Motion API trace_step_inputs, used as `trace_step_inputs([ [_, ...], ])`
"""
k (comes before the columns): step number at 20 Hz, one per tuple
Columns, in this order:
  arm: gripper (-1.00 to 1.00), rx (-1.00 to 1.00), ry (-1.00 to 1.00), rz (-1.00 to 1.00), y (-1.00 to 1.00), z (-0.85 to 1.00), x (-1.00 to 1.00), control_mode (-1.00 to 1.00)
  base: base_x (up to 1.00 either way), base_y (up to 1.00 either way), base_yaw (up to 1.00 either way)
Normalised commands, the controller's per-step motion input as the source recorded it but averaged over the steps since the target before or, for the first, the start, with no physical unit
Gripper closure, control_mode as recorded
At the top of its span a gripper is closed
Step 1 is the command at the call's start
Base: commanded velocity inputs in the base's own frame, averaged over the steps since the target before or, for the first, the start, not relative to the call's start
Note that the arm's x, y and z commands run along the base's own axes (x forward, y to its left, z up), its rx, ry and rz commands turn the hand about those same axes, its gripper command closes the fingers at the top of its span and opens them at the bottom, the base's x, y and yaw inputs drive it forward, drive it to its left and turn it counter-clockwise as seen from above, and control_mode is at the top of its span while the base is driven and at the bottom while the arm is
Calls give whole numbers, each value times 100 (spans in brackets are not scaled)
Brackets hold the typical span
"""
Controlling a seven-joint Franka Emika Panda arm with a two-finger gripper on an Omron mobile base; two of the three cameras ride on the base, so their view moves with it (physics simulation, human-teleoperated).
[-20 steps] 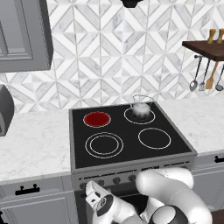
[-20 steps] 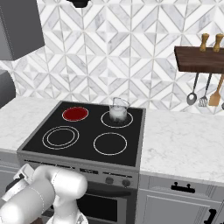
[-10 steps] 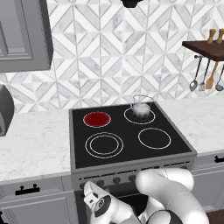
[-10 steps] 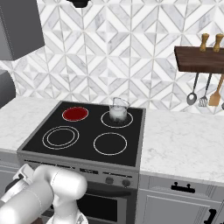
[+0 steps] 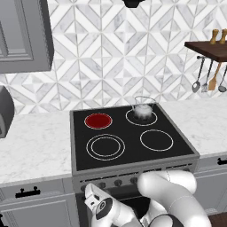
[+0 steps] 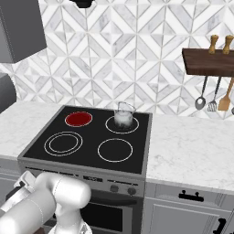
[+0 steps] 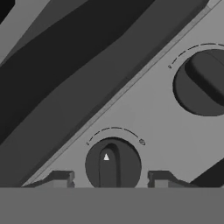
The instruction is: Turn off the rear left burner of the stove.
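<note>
The rear left burner on the stove stayed red, so still on. The end effector had crept closer, its fingertips wide around the knob, holding nothing.

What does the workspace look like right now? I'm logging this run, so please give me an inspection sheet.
Surface: stove with black glass top; marble counters either side.
Job's things: rear left burner glows solid red, so it reads as on. Knob sits between the pincer's fingertips, pointer toward its arc.
Clutter: glass kettle on the rear right burner.
Pincer: open, tips flanking the knob, not touching it.
Cables: nothing seen.
Surroundings: tiled backsplash, wooden shelf with hanging utensils, grey cabinet.
</note>
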Motion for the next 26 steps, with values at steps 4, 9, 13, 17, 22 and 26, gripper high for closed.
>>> trace_step_inputs([
  [4, 100, 2, 0, 0, 0, 0, 0, -100, 0, 0, 0],
  [9, 100, 16, 0, -2, 0, 0, 0, -100, 0, 0, 0],
  [13, 100, 30, 0, -19, -17, 0, 0, -100, 0, 0, 0],
  [17, 100, 38, 0, -26, -18, 0, 0, -100, 0, 0, 0],
  [22, 100, 42, 1, -31, -17, 0, 0, -100, 0, 0, 0],
  [26, 100, 49, 0, -38, -22, 0, 0, -100, 0, 0, 0],
])
